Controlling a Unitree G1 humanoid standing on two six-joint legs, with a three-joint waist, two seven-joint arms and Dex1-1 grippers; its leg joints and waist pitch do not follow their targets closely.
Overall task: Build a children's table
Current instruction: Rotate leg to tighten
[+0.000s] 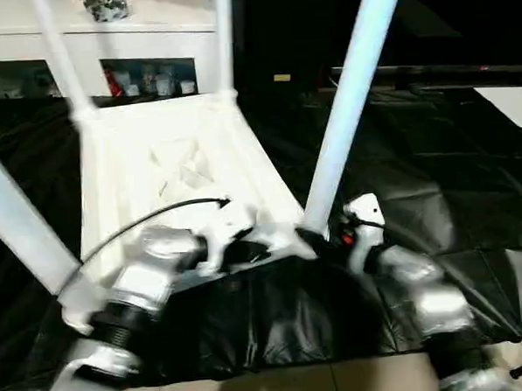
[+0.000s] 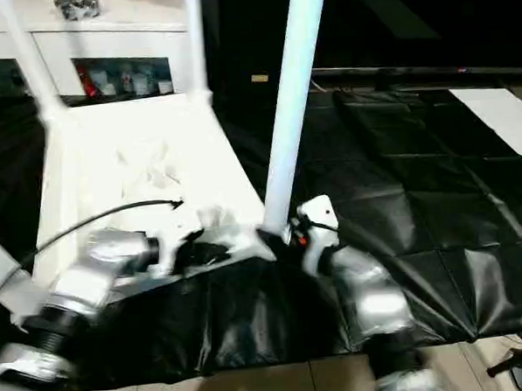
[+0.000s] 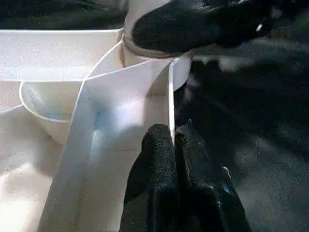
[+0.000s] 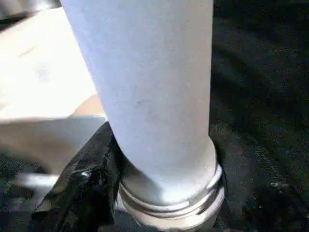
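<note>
Forearms reach forward and inward to the near edge of the upturned top on black sheeting. Left gripper is pinched closed on a thin rib of the top; right gripper clasps the base of the near right leg. Four legs stand in corner sockets. Behind stands a cabinet.

Closed left gripper seemingly pinching table rim
</note>
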